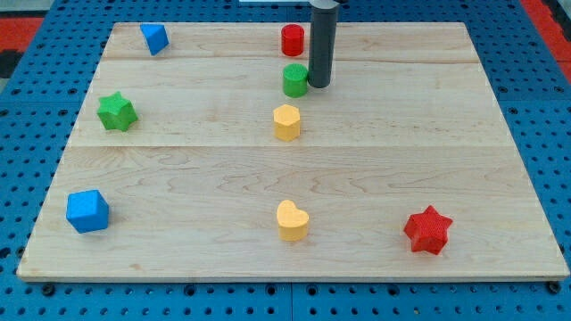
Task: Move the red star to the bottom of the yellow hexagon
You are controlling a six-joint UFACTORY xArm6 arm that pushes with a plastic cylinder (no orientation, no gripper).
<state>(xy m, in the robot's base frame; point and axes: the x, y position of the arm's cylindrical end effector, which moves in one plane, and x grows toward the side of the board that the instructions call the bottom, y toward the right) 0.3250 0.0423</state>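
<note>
The red star [427,229] lies near the view's bottom right of the wooden board [178,169]. The yellow hexagon [286,122] sits near the middle, above centre. My tip [318,85] is at the view's top centre, just right of a green cylinder [295,80] and close against it, above and right of the yellow hexagon. The red star is far from my tip, well below and to the right.
A red cylinder [293,40] stands at the top centre. A blue block [154,37] is at the top left, a green star [117,111] at the left, a blue cube [87,211] at the bottom left, a yellow heart [292,220] at bottom centre.
</note>
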